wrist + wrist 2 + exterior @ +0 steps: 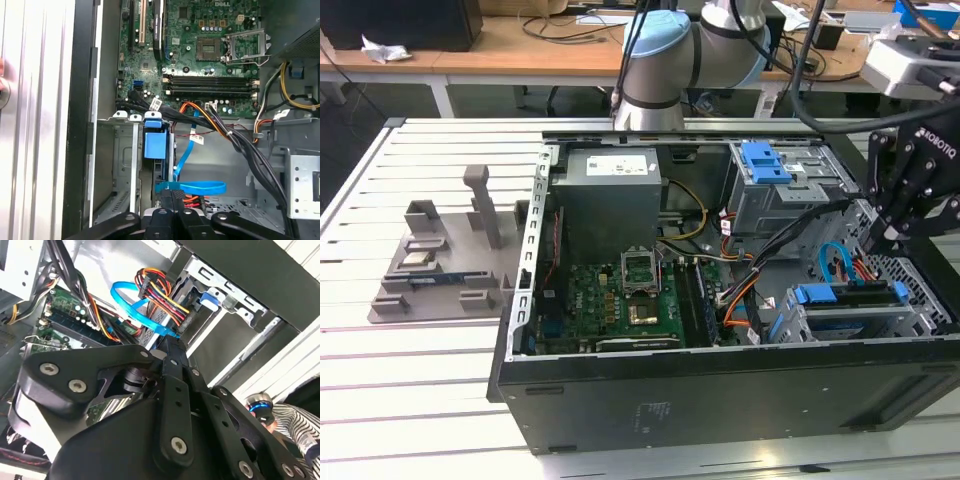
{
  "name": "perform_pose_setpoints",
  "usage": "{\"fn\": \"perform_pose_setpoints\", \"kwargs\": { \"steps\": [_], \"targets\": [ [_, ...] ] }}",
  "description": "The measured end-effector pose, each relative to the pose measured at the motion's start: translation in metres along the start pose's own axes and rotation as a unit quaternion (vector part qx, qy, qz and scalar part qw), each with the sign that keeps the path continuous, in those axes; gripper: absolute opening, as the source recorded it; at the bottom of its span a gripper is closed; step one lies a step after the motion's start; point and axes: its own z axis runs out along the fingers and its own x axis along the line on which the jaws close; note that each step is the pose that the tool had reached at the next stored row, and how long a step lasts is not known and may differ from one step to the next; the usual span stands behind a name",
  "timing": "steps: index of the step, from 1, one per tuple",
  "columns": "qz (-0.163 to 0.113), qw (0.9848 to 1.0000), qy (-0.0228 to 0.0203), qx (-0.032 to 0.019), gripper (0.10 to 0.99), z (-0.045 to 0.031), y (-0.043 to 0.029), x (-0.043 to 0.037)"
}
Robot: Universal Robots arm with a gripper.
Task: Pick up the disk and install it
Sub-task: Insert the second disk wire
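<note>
The disk (850,297) stands on edge in the grey drive cage (840,325) at the open computer case's near corner, on the exterior view's right; its blue bracket runs along the top. In the first wrist view the blue bracket (155,145) sits between the cage walls. My gripper (882,243) hangs just above and slightly to the exterior view's right of the disk, apart from it. Its black fingers are pressed together with nothing between them, as both wrist views show (172,199) (172,347).
A blue flat cable (192,187) and a bundle of coloured wires (240,145) lie close to the fingertips. The grey power-supply box (610,195), the motherboard (630,295) and an upper cage with a blue latch (765,160) fill the case. A grey fixture (440,260) stands on the table.
</note>
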Motion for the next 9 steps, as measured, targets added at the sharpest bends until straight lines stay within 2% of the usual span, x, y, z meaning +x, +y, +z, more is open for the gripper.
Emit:
{"fn": "perform_pose_setpoints", "kwargs": {
  "steps": [2, 9],
  "targets": [
    [0.0, 1.0, 0.0, 0.0, 0.106, -0.0023, 0.0002, 0.0002],
    [0.0, 1.0, -0.0001, 0.0, 0.106, -0.0027, 0.0002, 0.0002]
  ]
}}
